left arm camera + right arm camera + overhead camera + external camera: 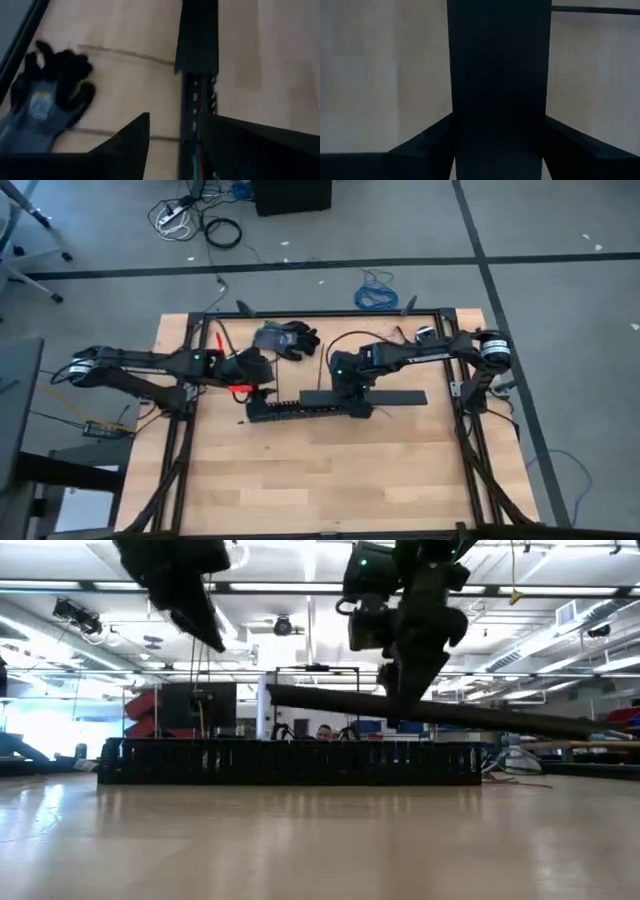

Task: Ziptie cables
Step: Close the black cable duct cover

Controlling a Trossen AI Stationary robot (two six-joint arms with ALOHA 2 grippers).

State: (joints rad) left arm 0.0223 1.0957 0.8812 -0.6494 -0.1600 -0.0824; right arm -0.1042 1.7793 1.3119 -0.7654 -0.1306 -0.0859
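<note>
Two end effectors over the counter [330, 480]: right end effector [497, 145] gripped a flat black strip [365, 397]. Left end effector [172, 145] hovered open above the slotted cable tray [300, 411], beside a glove [285, 338].

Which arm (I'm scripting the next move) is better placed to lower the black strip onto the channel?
Right: the right gripper holds the strip above the channel; left gripper hovers open, empty.

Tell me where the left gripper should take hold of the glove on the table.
Grip the glove at its grey cuff end, coming straight down. It lies flat, black fingers splayed toward the right arm, so the bunched cuff nearest the left gripper likely offers the thickest pinch.
</note>
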